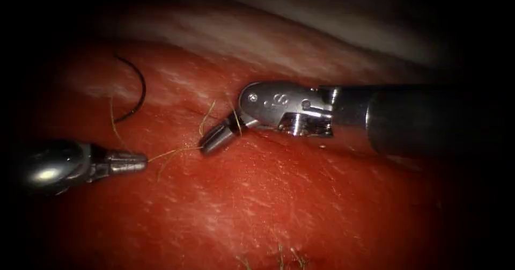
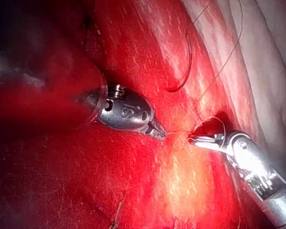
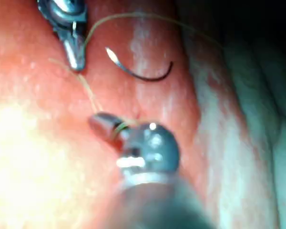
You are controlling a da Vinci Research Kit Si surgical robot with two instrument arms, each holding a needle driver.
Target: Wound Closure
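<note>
The dark curved needle (image 1: 138, 90) lies loose on the tissue (image 1: 279, 205), up and to the left of both tools and held by neither; it also lies free in the wrist views (image 2: 185, 71) (image 3: 139, 73). My left tool (image 1: 140, 161) comes in low on the left, jaws shut on the pale thread (image 1: 174, 152). That thread runs taut to my right tool (image 1: 209, 141), whose jaws are shut on its other part, with a strand crossing over them. The two tips face each other a short gap apart (image 2: 159, 133) (image 2: 200, 140). The thread runs between them in the right wrist view (image 3: 88, 93) too.
The tissue around the tools is red. Short cut thread ends (image 1: 280, 255) stick up near the front edge. A pale band of tissue (image 1: 300, 39) borders the back. More thread (image 2: 229, 57) trails over that pale band.
</note>
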